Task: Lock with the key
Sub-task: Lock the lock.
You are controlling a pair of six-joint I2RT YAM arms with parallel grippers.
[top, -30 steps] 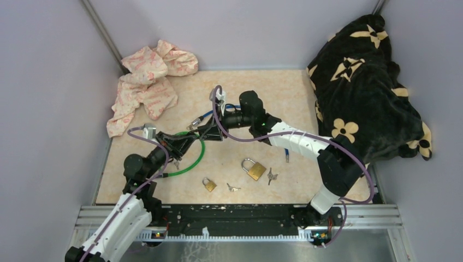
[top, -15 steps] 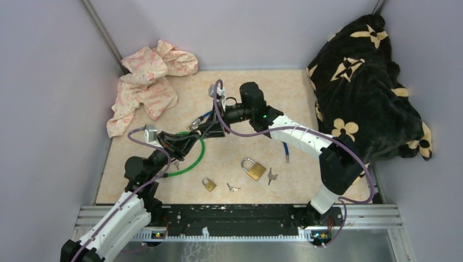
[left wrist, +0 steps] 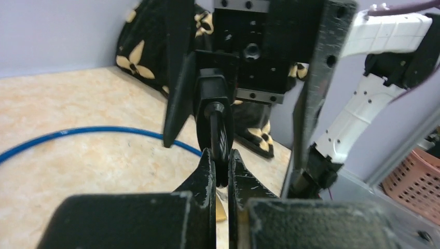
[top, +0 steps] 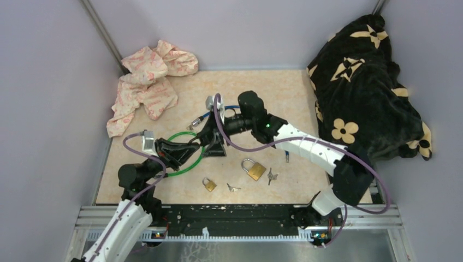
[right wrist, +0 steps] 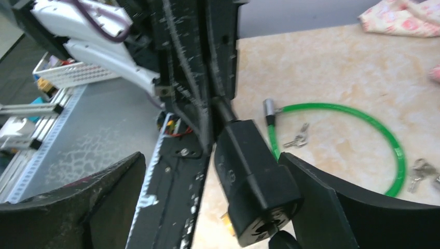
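The green cable lock (top: pixel 197 160) lies left of the table's centre, and a separate black padlock is lifted off the table between the two grippers. My left gripper (left wrist: pixel 221 155) is shut on the shackle of the black padlock, and the key is at the other end of the lock body (left wrist: pixel 211 93). My right gripper (right wrist: pixel 211 166) stands wide open with its fingers (right wrist: pixel 332 207) on either side of the lock body. From above, the left gripper (top: pixel 185 147) and the right gripper (top: pixel 214 143) meet tip to tip over the green loop.
Two brass padlocks (top: pixel 254 169) (top: pixel 209 184) and loose keys (top: pixel 233 188) (top: pixel 271 176) lie near the front edge. A blue cable (top: pixel 210 114) runs behind the grippers. A pink cloth (top: pixel 147 82) sits at the back left and a black flowered blanket (top: pixel 366 82) at the right.
My right gripper has opened wide and let go of the key. Both grippers have shifted toward the near edge. The left gripper stays shut on the padlock's shackle.
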